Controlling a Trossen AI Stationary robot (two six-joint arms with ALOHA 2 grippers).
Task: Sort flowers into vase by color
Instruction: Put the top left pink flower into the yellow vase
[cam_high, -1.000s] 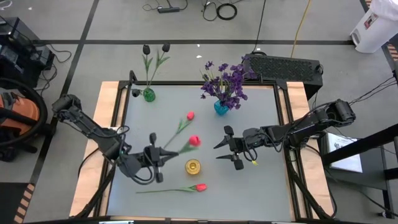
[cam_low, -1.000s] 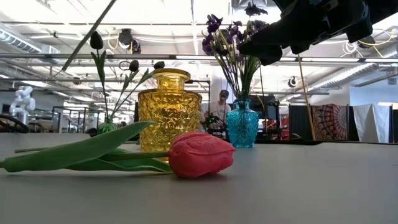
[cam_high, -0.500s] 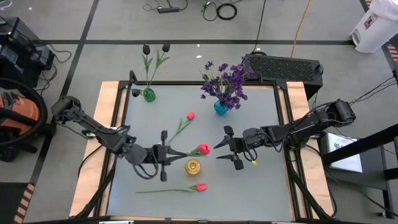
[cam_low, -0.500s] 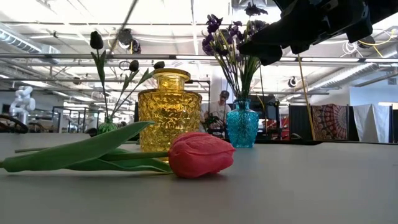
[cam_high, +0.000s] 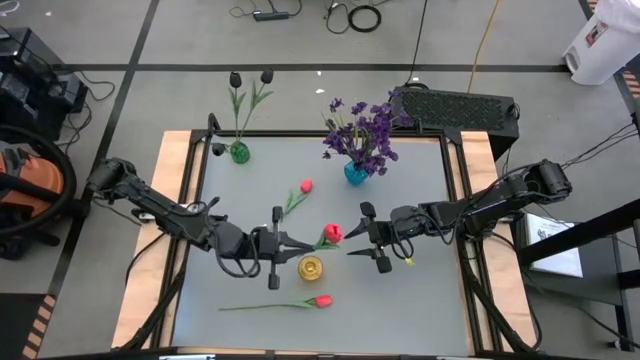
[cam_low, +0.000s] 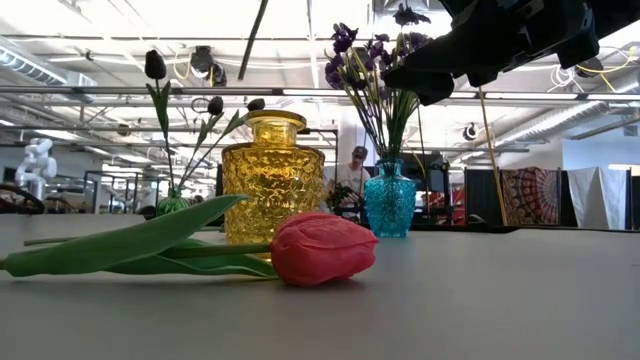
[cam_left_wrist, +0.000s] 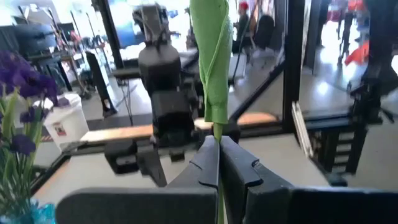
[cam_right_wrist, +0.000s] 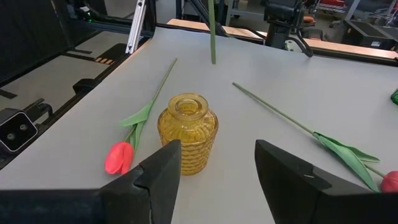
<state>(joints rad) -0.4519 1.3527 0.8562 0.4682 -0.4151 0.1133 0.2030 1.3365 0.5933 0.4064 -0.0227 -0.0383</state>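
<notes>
My left gripper (cam_high: 285, 243) (cam_left_wrist: 219, 146) is shut on a red-pink tulip whose bloom (cam_high: 332, 234) hangs above the table just left of my right gripper. The stem's free end (cam_right_wrist: 212, 59) (cam_low: 250, 45) dangles in the air beyond the yellow glass vase (cam_high: 311, 267) (cam_right_wrist: 186, 132) (cam_low: 263, 180). My right gripper (cam_high: 360, 240) (cam_right_wrist: 217, 180) hovers open just right of that vase. Two more red-pink tulips lie flat on the table, one near the front (cam_high: 320, 300) (cam_low: 322, 247) (cam_right_wrist: 119, 157) and one farther back (cam_high: 305, 186). My left gripper pinches the tulip's thin green stem (cam_left_wrist: 217, 132) between its two shut fingers, just below a long leaf (cam_left_wrist: 213, 56). The fingers reach level from the table's left and lie across the stem. The flower is lifted clear and tilted, bloom toward the right, stem end hanging down.
A green vase (cam_high: 239, 152) (cam_low: 172, 205) with near-black tulips stands at the far left. A teal vase (cam_high: 355, 172) (cam_low: 388, 200) with purple blooms stands at the far middle. Wooden rails (cam_high: 175, 200) edge the table, and a person shows in the room behind.
My left gripper has moved toward the table's right, carrying the tulip nearer the yellow vase and my right gripper. The stem has tipped steeper, closer to upright. The right arm and the lying tulips have kept still.
</notes>
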